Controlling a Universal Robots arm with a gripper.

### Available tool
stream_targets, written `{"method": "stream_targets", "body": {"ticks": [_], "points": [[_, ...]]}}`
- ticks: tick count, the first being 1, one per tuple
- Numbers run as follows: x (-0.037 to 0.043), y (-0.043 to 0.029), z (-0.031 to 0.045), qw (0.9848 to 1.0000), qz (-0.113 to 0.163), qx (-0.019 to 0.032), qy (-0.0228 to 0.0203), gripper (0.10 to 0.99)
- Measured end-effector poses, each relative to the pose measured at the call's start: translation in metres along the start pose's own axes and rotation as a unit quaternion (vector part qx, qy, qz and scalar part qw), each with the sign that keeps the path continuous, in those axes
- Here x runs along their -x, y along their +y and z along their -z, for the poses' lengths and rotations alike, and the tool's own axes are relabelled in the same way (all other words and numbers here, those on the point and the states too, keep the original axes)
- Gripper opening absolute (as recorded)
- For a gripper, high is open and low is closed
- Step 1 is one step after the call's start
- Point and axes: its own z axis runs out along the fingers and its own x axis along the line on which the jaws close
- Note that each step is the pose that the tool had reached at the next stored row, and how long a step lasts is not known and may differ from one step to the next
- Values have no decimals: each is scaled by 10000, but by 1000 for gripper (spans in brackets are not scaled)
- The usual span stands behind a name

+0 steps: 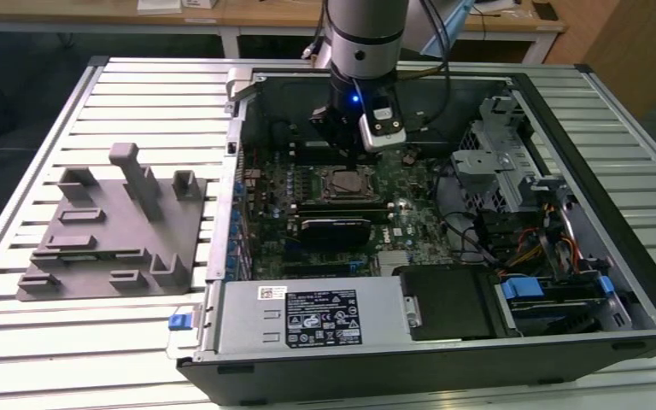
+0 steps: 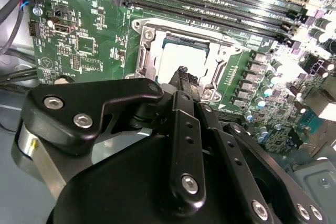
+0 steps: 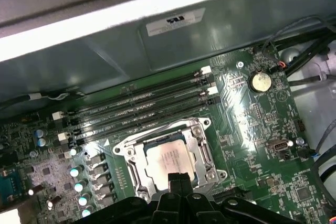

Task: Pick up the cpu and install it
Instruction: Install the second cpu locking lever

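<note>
Exterior view shows the gripper [image 1: 345, 141], fingers pinched together and empty, hovering mid-frame above the cpu [image 1: 344, 181] seated in its socket [image 1: 320, 190].

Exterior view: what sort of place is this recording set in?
Probably a lab or workshop bench for PC assembly. An open computer case lies on a slatted metal table, a grey block fixture beside it, wooden desks behind. The arm's tool hangs over the cpu seated in its socket frame.
</note>
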Motion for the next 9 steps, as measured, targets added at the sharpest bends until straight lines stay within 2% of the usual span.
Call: {"method": "stream_targets", "body": {"ticks": [9], "points": [[22,-61,4,10000,0,-1,0,106]]}}
